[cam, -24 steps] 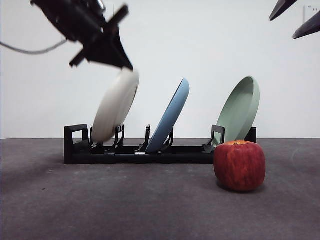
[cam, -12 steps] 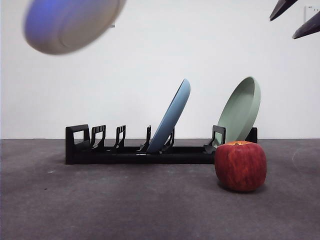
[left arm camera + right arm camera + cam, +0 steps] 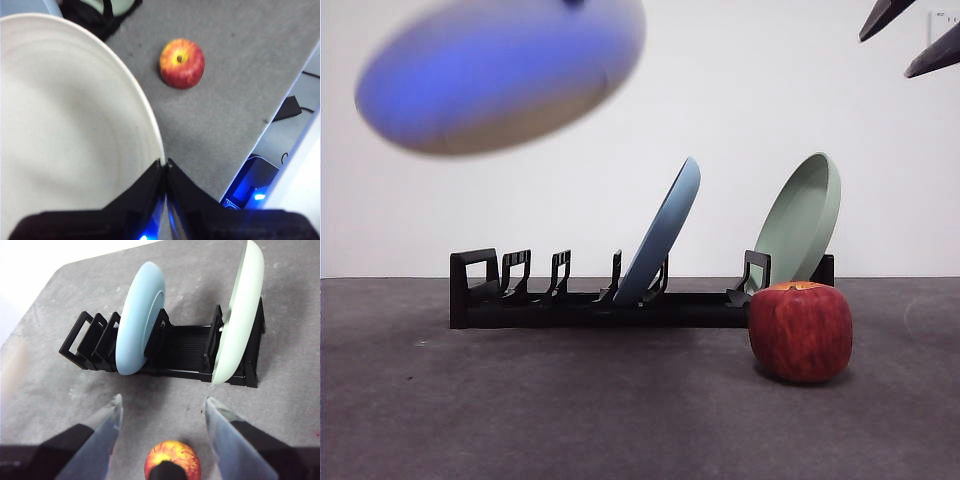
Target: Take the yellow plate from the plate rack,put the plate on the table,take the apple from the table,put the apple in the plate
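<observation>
The yellow plate [image 3: 500,75] hangs in the air at the upper left of the front view, blurred and blue-tinted, well above the plate rack [image 3: 620,305]. In the left wrist view my left gripper [image 3: 165,163] is shut on the rim of the cream plate [image 3: 65,125]. The red apple [image 3: 800,330] sits on the table [image 3: 570,410] in front of the rack's right end; it also shows in the left wrist view [image 3: 182,63]. My right gripper [image 3: 162,407] is open and empty, high above the apple [image 3: 172,465].
A light blue plate [image 3: 665,235] and a sage green plate [image 3: 800,225] stand tilted in the rack's middle and right slots; the left slots hold nothing. The right gripper's tips [image 3: 910,40] show at the top right. The table's edge [image 3: 280,100] runs behind the rack.
The yellow plate has been lifted out of the rack's left slot into the air. Over the last half second it moved right and looms larger. The right arm has not moved.
</observation>
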